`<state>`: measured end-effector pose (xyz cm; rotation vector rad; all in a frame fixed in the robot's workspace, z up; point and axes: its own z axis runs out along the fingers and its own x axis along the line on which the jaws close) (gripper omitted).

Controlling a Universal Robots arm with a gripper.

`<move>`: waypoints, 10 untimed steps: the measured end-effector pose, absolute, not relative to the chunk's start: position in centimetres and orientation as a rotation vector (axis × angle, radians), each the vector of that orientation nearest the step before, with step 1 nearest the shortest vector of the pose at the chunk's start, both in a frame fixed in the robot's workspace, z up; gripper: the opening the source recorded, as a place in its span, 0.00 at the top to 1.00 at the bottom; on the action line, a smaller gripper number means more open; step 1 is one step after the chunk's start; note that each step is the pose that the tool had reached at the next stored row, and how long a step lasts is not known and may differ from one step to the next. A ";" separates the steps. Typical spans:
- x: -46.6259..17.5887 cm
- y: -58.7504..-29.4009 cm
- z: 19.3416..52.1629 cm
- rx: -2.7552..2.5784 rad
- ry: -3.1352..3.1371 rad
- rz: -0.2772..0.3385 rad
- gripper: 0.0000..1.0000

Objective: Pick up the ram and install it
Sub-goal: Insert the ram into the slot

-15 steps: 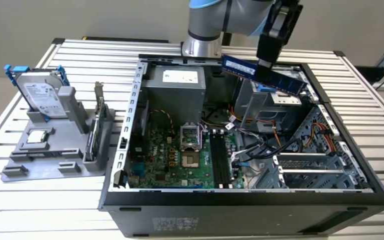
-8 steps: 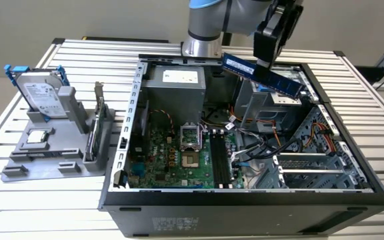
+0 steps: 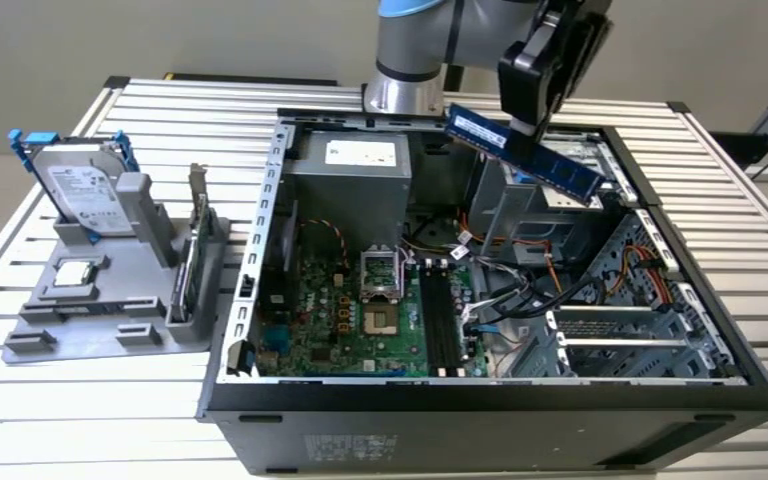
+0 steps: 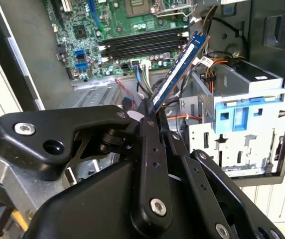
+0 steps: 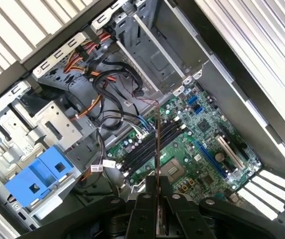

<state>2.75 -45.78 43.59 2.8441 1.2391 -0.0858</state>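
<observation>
Blue-green ram [image 3: 571, 172]: held in the air, tilted, over the far part of the open case and touching nothing but the fingers. It is seen lengthwise in the second wrist view [image 4: 180, 69] and edge-on in the first wrist view [image 5: 157, 144].
Ram sticker: a pale patch is seen on the face of the stick in the exterior view; its print cannot be made out.
Gripper [image 3: 528, 135]: black, and carried above the case. Its jaws are closed on the ram, which is pinched between the two fingers in both wrist views [image 4: 150, 117] [image 5: 157, 181].
Memory slots [image 3: 440, 325]: long black slots lying side by side on the green motherboard [image 3: 317, 310], below the ram and well apart from it.
Computer case [image 3: 244, 300]: black, laid on its side with the side panel off, on a slatted metal table [image 3: 731, 220].
Power supply [image 3: 351, 190]: a grey box at the far end of the case. It bears a white label [image 3: 361, 153] whose text cannot be read.
Hard drive [image 3: 84, 190]: silver with blue rails, stood upright in a grey holder [image 3: 77, 310] at the exterior view's left. A printed label covers its face.
Expansion card [image 3: 191, 255]: stood on edge in the same holder, just beside the case wall.
</observation>
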 end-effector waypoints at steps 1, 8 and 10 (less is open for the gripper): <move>2.8 -45.8 43.6 2.853 1.220 -0.086 1.00; 2.8 -45.8 43.5 2.911 1.082 -0.089 1.00; 2.8 -45.8 43.4 2.927 1.040 -0.090 1.00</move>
